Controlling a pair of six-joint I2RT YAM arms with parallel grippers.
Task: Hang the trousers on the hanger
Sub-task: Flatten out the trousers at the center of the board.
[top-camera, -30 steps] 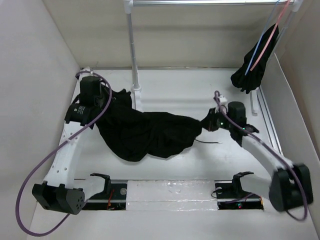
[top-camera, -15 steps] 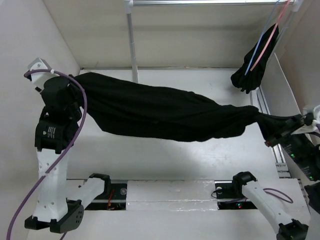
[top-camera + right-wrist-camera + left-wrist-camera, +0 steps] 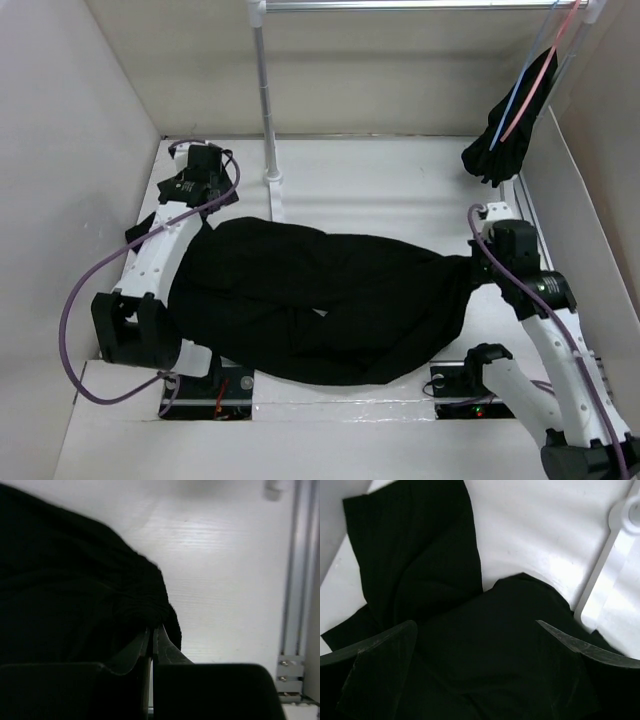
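Trousers (image 3: 320,300) lying spread across the table (image 3: 400,190), between the arms.
Left gripper (image 3: 476,625) hovering with fingers gaping wide, gripping nothing; right gripper (image 3: 151,630) pinching shut on the right end of the cloth.

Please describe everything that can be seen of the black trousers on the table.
The trousers are large, plain black, of soft matte cloth. They lie spread across the white table, long side running left to right, with loose folds and wrinkles; legs and waist are hard to tell apart. The right claw is shut on the bunched right end. The left claw hangs open over the left end, not gripping it.
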